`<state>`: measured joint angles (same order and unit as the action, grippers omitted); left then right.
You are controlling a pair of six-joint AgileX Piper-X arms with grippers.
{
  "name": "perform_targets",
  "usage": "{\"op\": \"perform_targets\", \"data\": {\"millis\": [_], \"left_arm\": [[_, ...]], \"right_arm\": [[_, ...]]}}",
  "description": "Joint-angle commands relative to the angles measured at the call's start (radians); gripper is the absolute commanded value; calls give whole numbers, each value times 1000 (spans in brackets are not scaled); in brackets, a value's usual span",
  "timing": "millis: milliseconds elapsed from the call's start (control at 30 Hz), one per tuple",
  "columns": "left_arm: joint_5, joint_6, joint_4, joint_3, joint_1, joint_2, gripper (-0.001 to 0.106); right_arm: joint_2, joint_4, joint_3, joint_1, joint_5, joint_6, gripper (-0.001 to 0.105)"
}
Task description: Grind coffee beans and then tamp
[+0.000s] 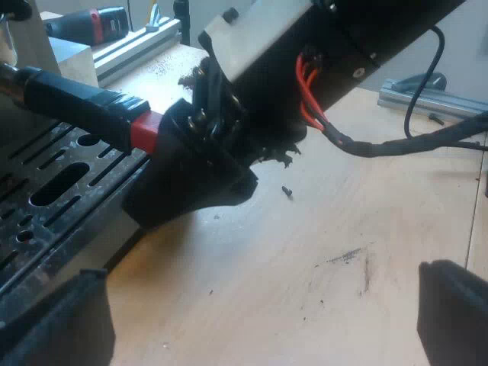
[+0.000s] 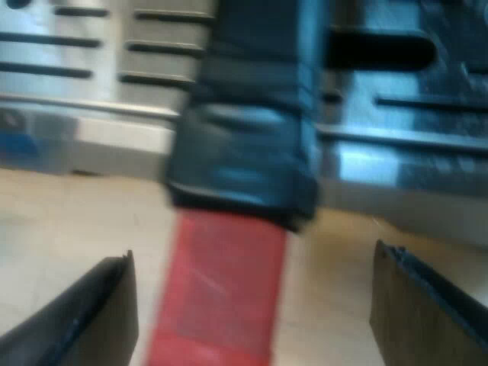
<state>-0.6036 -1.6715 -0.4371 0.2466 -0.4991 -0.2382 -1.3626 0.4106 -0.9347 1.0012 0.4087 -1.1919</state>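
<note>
Red, smooth end (image 2: 221, 290) of the dark holder handle (image 2: 244, 137) lies between the spread fingers of the right gripper (image 2: 252, 255), at the slotted metal drip tray (image 2: 76, 61). The left gripper (image 1: 259, 278) is spread above the wooden table (image 1: 305, 252).

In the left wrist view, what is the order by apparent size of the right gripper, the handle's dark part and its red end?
1. right gripper, clearly largest.
2. handle's dark part.
3. red end, smallest; the gripper may hide some of it.
</note>
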Motion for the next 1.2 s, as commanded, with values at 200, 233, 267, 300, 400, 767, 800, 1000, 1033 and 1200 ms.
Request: {"op": "perform_targets", "data": {"millis": [200,233,267,300,400,767,800,1000,1033,1200], "left_arm": [[-6,-13,17,1,-4,-3,82],[-6,-13,17,1,-4,-3,82],[-6,-13,17,1,-4,-3,82],[-6,-13,17,1,-4,-3,82],[-6,-13,17,1,-4,-3,82],[-6,-13,17,1,-4,-3,82],[-6,-13,17,1,-4,-3,82],[-6,-13,17,1,-4,-3,82],[-6,-13,17,1,-4,-3,82],[-6,-13,17,1,-4,-3,82]], "right_arm": [[0,-73,-1,-4,9,-68,66],[0,-71,-1,-4,9,-68,66],[0,-71,2,-4,9,-68,66],[0,-71,2,-4,9,-68,66],[0,-71,2,-4,9,-68,65],[0,-71,2,-4,6,-68,13],[0,-71,2,-4,5,-68,6],[0,-71,2,-4,5,-68,0],[0,-71,2,-4,5,-68,0],[0,-71,2,0,5,-68,0]]}}
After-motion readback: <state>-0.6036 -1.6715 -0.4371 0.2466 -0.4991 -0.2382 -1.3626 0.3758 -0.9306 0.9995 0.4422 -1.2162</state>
